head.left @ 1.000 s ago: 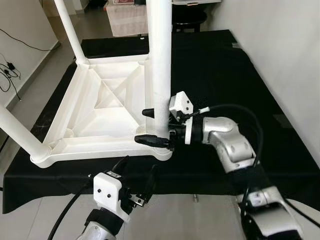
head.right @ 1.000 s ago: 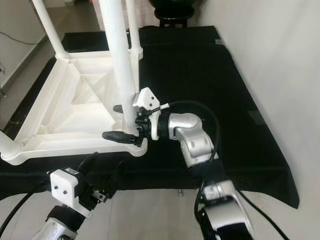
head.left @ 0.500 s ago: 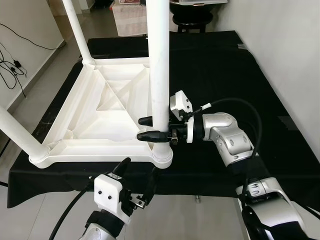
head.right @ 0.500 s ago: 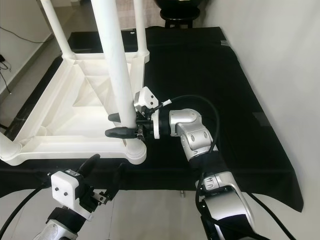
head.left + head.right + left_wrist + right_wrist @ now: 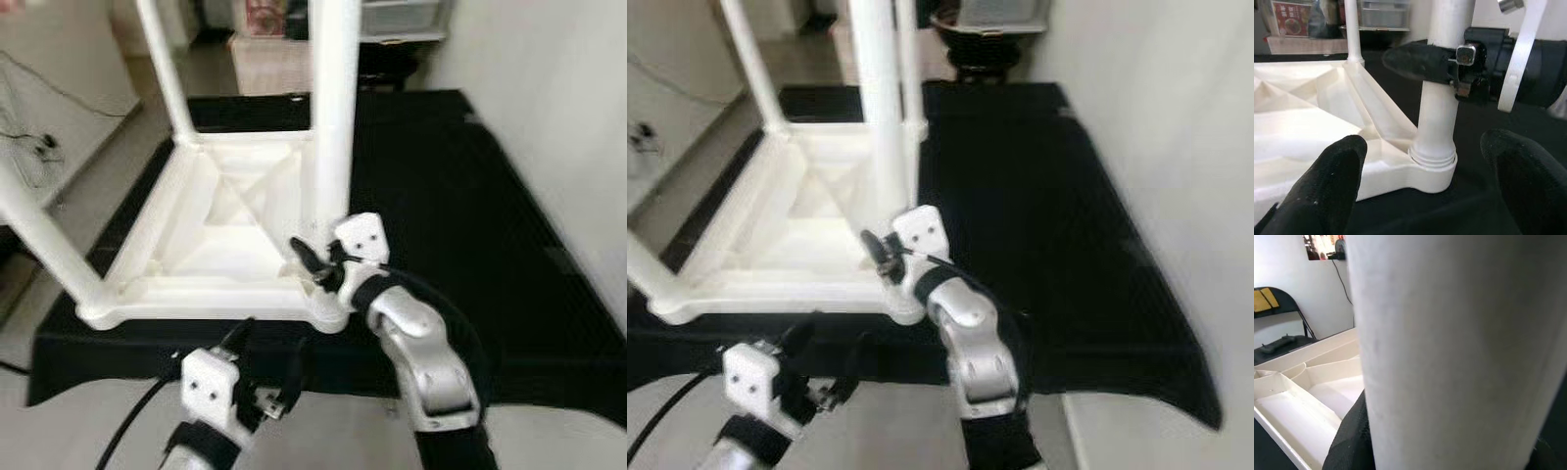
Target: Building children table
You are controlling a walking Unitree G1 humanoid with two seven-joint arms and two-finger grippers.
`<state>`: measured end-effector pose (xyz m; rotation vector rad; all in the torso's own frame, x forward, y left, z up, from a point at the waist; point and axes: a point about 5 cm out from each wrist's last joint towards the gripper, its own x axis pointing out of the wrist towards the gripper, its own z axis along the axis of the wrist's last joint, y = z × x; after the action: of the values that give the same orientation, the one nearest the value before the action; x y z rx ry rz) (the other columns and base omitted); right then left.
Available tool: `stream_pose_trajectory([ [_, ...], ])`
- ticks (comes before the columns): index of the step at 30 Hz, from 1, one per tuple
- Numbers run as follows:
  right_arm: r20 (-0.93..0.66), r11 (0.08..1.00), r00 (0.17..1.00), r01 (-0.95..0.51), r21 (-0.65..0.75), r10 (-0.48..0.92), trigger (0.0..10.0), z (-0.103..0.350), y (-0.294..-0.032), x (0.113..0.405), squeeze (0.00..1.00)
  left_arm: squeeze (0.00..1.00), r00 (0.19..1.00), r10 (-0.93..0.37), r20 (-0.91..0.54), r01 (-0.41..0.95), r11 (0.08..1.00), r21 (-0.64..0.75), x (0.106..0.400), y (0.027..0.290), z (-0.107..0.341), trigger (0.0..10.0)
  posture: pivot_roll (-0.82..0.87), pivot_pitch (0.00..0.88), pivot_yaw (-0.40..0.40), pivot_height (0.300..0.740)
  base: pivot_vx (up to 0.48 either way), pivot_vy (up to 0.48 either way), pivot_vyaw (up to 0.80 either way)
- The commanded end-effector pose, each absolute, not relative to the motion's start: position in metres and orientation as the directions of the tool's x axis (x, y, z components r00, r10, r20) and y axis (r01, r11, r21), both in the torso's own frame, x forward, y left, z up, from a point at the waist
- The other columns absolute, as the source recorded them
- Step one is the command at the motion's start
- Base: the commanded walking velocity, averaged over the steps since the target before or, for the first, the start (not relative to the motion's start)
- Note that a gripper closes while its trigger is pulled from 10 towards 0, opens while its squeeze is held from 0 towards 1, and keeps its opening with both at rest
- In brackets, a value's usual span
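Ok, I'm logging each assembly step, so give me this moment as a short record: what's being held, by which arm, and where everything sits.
surface: black cloth on a low platform
table top: white, upside down, legs pointing up
held part: near corner leg, upright in its socket
right gripper: fingers around the leg low down, just above the socket
left gripper: open, holding nothing, near the table corner, short of the cloth edge

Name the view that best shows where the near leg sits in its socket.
The left wrist view: the leg seats into the socket, sharp and unobstructed, with the right gripper around it higher up. The eye views are blurred there; the right wrist view shows the leg's side, too close.
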<state>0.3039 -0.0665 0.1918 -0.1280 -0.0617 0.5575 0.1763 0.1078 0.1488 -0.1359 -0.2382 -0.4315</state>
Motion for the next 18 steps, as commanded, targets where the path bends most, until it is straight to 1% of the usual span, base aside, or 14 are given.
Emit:
stream_pose_trajectory([
  [1,-0.092,0.852,0.865,-0.501,-0.149,0.493,0.0,0.171,-0.073,0.306,0.0,0.0,0.887,-0.399,0.233,0.428,0.899,-0.088,0.176,0.11,0.144,10.0,-0.04,0.141,0.021,0.74,0.0,0.0,0.0],
  [3,-0.105,0.845,0.853,-0.521,-0.124,0.511,0.0,0.169,-0.07,0.308,0.0,0.0,0.888,-0.396,0.234,0.425,0.901,-0.086,0.177,0.11,0.144,10.0,-0.05,0.142,0.024,0.74,0.0,0.0,0.0],
  [4,-0.108,0.823,0.828,-0.559,-0.102,0.549,10.0,0.171,-0.063,0.306,0.0,0.0,0.891,-0.389,0.235,0.417,0.905,-0.084,0.177,0.111,0.144,10.0,-0.04,0.142,0.022,0.74,0.0,0.0,0.0],
  [6,-0.087,0.783,0.784,-0.62,-0.057,0.615,10.0,0.175,-0.054,0.303,0.0,0.0,0.893,-0.382,0.237,0.41,0.908,-0.083,0.177,0.111,0.144,10.0,-0.04,0.14,0.02,0.74,0.0,0.0,0.0],
  [7,-0.087,0.783,0.784,-0.62,-0.057,0.615,10.0,0.175,-0.054,0.303,0.0,0.0,0.893,-0.382,0.237,0.41,0.908,-0.083,0.177,0.111,0.144,10.0,-0.04,0.14,0.02,0.74,0.0,0.0,0.0],
  [8,-0.066,0.758,0.758,-0.652,-0.041,0.649,10.0,0.178,-0.05,0.302,0.87,0.0,0.893,-0.382,0.237,0.41,0.908,-0.083,0.178,0.111,0.144,10.0,-0.04,0.138,0.019,0.74,0.0,0.0,0.0],
  [9,-0.033,0.703,0.703,-0.711,-0.014,0.71,10.0,0.184,-0.044,0.3,1.0,0.0,0.892,-0.384,0.237,0.412,0.907,-0.083,0.178,0.11,0.144,10.0,-0.05,0.137,0.021,0.74,0.0,0.0,0.0],
  [10,-0.011,0.661,0.661,-0.75,0.0,0.75,10.0,0.189,-0.04,0.298,1.0,0.0,0.892,-0.386,0.237,0.414,0.907,-0.083,0.178,0.11,0.144,10.0,-0.05,0.137,0.021,0.74,0.0,0.0,0.0],
  [12,0.036,0.549,0.55,-0.835,0.015,0.835,10.0,0.198,-0.034,0.298,1.0,0.0,0.891,-0.388,0.237,0.416,0.905,-0.084,0.178,0.109,0.144,10.0,-0.05,0.137,0.02,0.74,0.0,0.0,0.0],
  [14,0.036,0.549,0.55,-0.835,0.015,0.835,10.0,0.198,-0.034,0.298,1.0,0.0,0.891,-0.388,0.237,0.416,0.905,-0.084,0.178,0.109,0.144,10.0,-0.05,0.137,0.02,0.74,0.0,0.0,0.0],
  [15,0.043,0.493,0.493,-0.87,0.004,0.869,10.0,0.202,-0.036,0.3,1.0,0.0,0.89,-0.388,0.237,0.417,0.905,-0.085,0.179,0.109,0.144,10.0,-0.04,0.134,0.021,0.74,0.0,0.0,0.0],
  [16,0.027,0.411,0.41,-0.911,-0.039,0.912,10.0,0.204,-0.039,0.3,0.63,0.0,0.89,-0.389,0.237,0.418,0.904,-0.085,0.179,0.109,0.144,10.0,-0.04,0.131,0.018,0.74,0.0,0.0,0.0],
  [17,0.003,0.346,0.347,-0.935,-0.081,0.938,10.0,0.205,-0.043,0.301,0.0,0.0,0.89,-0.389,0.237,0.418,0.904,-0.086,0.179,0.109,0.143,10.0,-0.04,0.131,0.017,0.74,0.0,0.0,0.0],
  [18,0.003,0.346,0.347,-0.935,-0.081,0.938,10.0,0.205,-0.043,0.301,0.0,0.0,0.89,-0.389,0.237,0.418,0.904,-0.086,0.179,0.109,0.143,10.0,-0.04,0.131,0.017,0.74,0.0,0.0,0.0],
])
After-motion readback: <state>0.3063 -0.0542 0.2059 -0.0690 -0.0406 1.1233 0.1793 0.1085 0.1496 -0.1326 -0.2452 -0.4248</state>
